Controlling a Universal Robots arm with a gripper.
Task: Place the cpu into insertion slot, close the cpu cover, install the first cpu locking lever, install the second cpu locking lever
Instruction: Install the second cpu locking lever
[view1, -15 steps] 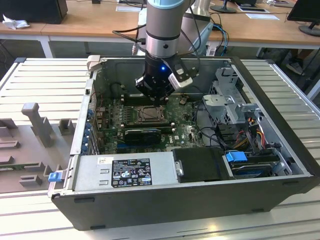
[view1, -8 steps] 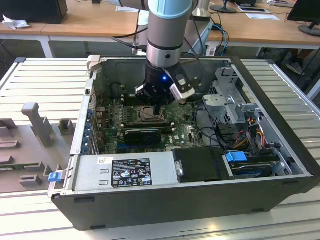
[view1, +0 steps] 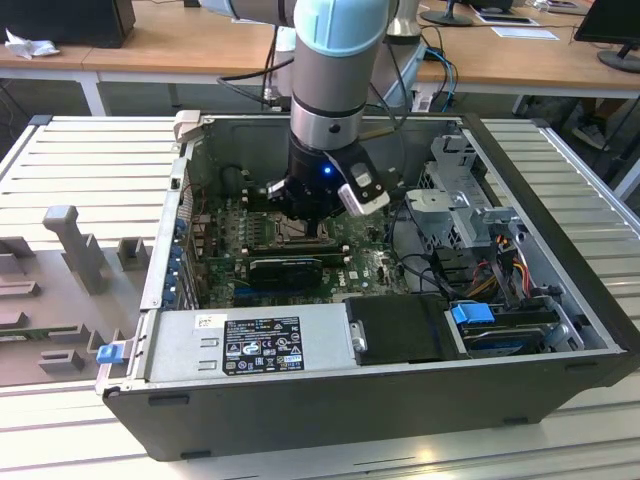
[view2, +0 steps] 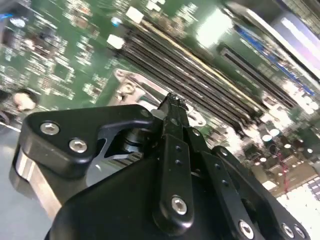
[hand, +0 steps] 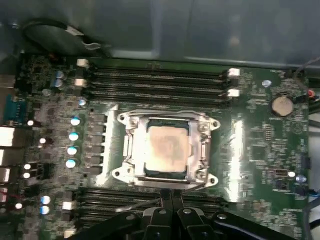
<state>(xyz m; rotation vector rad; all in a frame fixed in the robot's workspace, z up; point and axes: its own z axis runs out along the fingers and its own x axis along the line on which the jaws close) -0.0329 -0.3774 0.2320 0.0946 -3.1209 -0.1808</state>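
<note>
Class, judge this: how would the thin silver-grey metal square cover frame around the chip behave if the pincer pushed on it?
The thin silver-grey metal square cover frame would probably feel stiff yet light, being thin sheet metal with an open centre. Its shiny surface suggests the pincer might slip.

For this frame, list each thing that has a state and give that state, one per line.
cpu: seated flat in the socket.
cpu cover: closed down around the cpu.
gripper: fingers together, tips at the socket's edge, holding nothing visible.
computer case: side panel off, lying open on the table.
memory slots: one filled, the others empty.
</note>
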